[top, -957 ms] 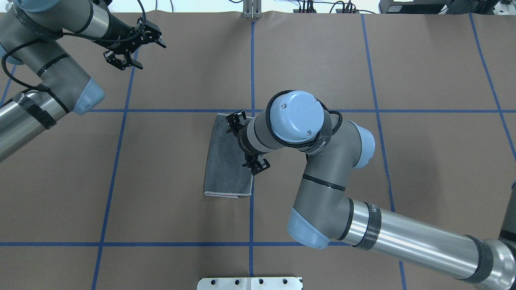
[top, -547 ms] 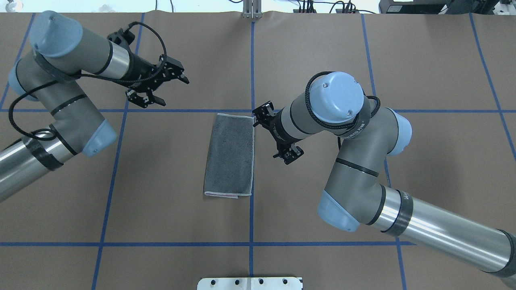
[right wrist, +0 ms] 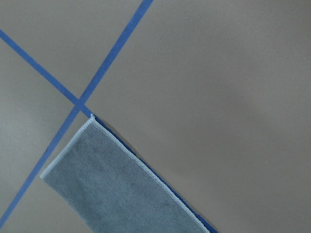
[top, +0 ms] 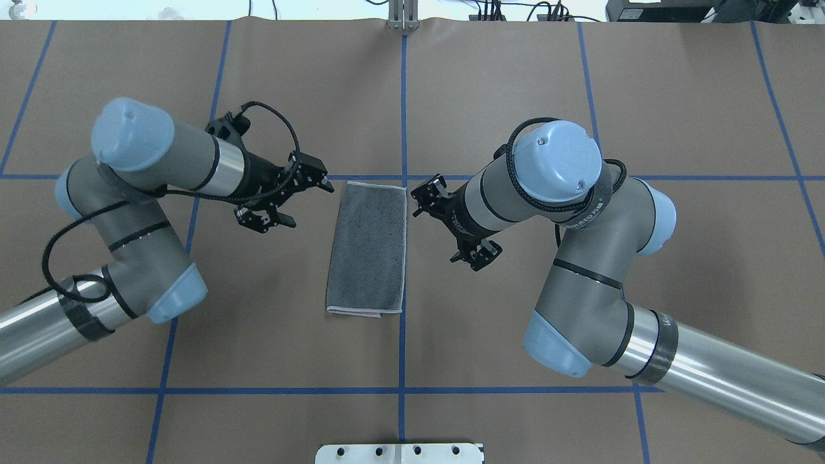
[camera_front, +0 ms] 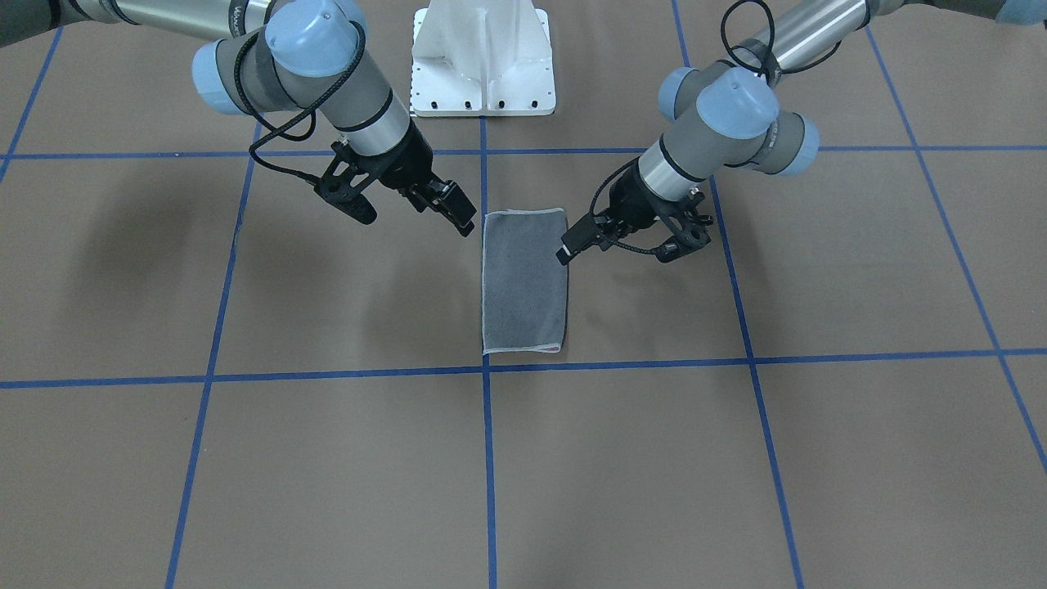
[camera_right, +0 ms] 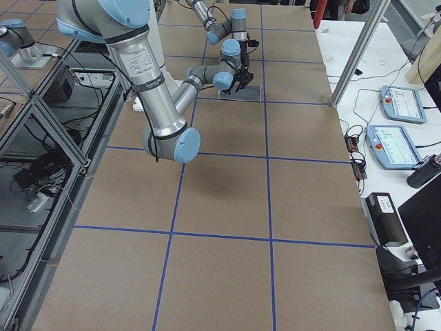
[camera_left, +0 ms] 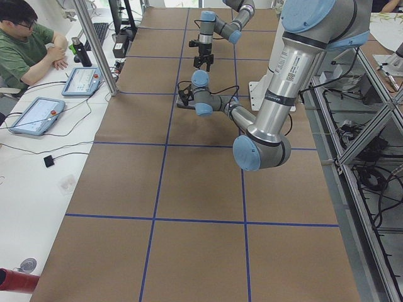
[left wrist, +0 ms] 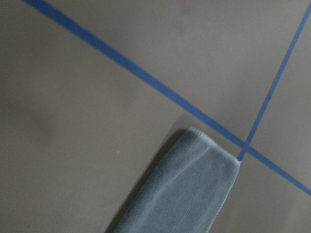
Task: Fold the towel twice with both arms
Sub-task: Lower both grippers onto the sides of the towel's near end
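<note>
Closest to the robot, the white bolted metal base plate [top: 399,453] is poking in at the overhead view's bottom edge. Past it, the small dark grey terry towel [top: 367,248] is lying flat on the brown paper-covered table [top: 258,335], folded into a long strip, right between the two sets of jaws. A sliver of pink is peeking out at its near short edge, and only the overhead and front views are catching that. The black left gripper [top: 312,206] is hanging just off the far left corner and the black right gripper [top: 436,233] just off the far right. Both are spread wide and holding nothing. The wrist cams are only showing a towel corner and blue tape lines [right wrist: 112,48]. The black band [top: 583,216] on the right arm [top: 709,380] is carrying white lettering, too small to read.
</note>
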Controlling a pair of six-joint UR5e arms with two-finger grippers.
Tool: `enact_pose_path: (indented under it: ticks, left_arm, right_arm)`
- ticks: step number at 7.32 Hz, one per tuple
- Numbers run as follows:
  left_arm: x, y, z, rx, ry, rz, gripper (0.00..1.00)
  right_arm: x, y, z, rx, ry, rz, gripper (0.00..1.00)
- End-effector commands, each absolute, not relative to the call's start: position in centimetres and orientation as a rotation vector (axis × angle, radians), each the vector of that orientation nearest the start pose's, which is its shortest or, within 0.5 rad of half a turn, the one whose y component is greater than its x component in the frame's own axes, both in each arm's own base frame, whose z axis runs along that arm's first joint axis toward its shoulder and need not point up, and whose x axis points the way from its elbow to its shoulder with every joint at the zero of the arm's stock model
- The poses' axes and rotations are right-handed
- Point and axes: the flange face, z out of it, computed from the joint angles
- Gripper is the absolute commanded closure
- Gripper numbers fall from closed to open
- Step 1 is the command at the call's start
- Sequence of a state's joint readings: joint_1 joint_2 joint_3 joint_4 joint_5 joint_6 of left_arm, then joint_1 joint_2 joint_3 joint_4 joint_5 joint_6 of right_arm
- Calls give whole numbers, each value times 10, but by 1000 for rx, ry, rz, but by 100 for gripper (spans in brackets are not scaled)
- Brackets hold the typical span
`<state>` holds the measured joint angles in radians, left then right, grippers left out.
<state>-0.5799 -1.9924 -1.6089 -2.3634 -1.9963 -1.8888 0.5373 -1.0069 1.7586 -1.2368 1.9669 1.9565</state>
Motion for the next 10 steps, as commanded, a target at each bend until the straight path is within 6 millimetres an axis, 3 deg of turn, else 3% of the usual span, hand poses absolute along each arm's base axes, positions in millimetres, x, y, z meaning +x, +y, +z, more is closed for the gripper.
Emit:
enact_pose_path:
  ticks: [1,4,8,10]
  left_arm:
    - [499,-395,321,-223,1265,-494,0]
    - [513,-377,322,-222,1260,-481,1]
    - [528,-362,323,-205,1256,-480,34]
    - [530,-360,323,-207,1256,-477,41]
  right_arm:
    - [-510,-393,206,-202,-1129,419,0]
    - [-511,-388,209,-104,-1135,241,0]
    - [-512,-388,211,-105,-1134,241,0]
    - [-512,-387,213,-106,-1131,240,0]
